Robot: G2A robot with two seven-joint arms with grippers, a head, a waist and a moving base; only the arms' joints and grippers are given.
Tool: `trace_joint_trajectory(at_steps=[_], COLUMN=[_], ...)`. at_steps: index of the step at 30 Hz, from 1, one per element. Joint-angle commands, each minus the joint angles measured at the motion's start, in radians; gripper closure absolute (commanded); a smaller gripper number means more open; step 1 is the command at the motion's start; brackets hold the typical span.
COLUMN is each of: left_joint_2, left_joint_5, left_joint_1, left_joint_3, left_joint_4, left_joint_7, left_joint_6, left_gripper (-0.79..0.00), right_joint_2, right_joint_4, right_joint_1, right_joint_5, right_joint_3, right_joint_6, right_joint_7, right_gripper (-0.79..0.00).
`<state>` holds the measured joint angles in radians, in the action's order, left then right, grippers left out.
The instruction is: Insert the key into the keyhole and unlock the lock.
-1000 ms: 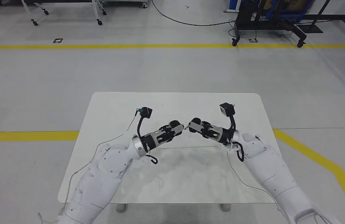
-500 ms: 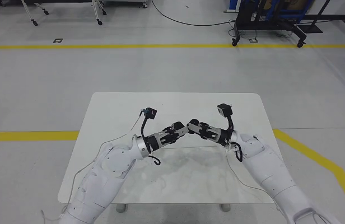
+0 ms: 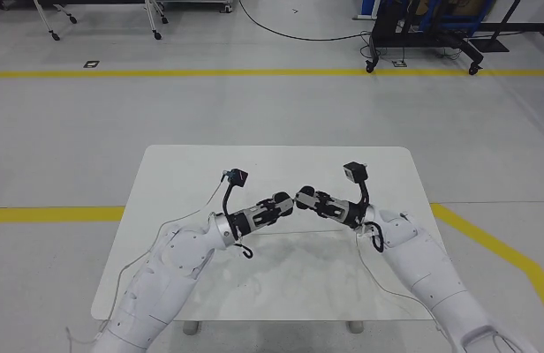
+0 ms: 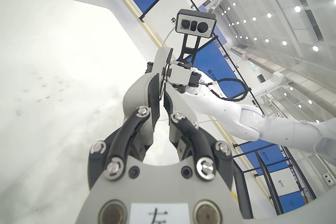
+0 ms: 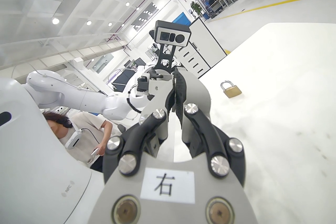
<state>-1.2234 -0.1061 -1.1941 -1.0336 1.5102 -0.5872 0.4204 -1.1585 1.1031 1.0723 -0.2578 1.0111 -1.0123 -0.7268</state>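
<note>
Right wrist view: the lock [image 5: 231,89] lies flat on the table [image 5: 283,57], apart from both grippers. It looks brass, so I expect it to be heavy, rigid and smooth. I'd grip the body's flat sides, keeping the keyhole end free. My right gripper [image 5: 175,89] is pressed together, tip to tip with the left gripper [image 4: 162,83], which pinches a thin metal edge, likely the key [image 4: 164,72].

Lock [image 5: 231,91]: brass-gold body, silver shackle. Surface [image 3: 343,168]: white, faint grey scuffs. Left claw [image 4: 162,80] & right claw [image 5: 175,78]: grey shells, black ribbed pads [image 4: 153,89], silver bolts. Floor [image 3: 254,106]: pale grey w/ yellow lines.
</note>
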Motion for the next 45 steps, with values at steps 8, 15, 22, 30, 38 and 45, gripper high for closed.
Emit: trace_joint_trajectory(at_steps=[8, 15, 22, 30, 38, 45], left_joint_2=[0.012, 0.040, 0.050, 0.052, 0.057, 0.062], left_joint_5=[0.072, 0.082, 0.032, -0.004, -0.016, -0.030], left_joint_1=[0.002, -0.004, 0.002, 0.008, 0.008, 0.002], left_joint_3=[-0.057, -0.114, -0.102, -0.068, -0.064, -0.055], left_joint_4=[-0.012, 0.036, 0.042, 0.041, 0.043, 0.050], left_joint_7=[-0.066, -0.273, -0.338, -0.343, -0.324, -0.323], left_joint_6=[-0.003, 0.053, 0.069, 0.062, 0.056, 0.058], left_gripper=[0.000, 0.000, 0.000, 0.000, 0.000, 0.000], right_joint_2=[0.018, 0.038, 0.045, 0.063, 0.082, 0.100], right_joint_4=[0.007, 0.005, 0.021, 0.031, 0.048, 0.062], right_joint_1=[0.022, 0.022, 0.001, -0.015, -0.023, -0.032], right_joint_5=[-0.068, -0.067, -0.081, -0.097, -0.108, -0.112], right_joint_3=[0.050, 0.028, -0.035, -0.092, -0.136, -0.178], right_joint_6=[0.000, 0.059, 0.091, 0.108, 0.095, 0.088], right_joint_7=[-0.060, -0.140, -0.172, -0.189, -0.176, -0.169], right_gripper=[-0.554, -0.622, -0.372, -0.249, -0.175, 0.000])
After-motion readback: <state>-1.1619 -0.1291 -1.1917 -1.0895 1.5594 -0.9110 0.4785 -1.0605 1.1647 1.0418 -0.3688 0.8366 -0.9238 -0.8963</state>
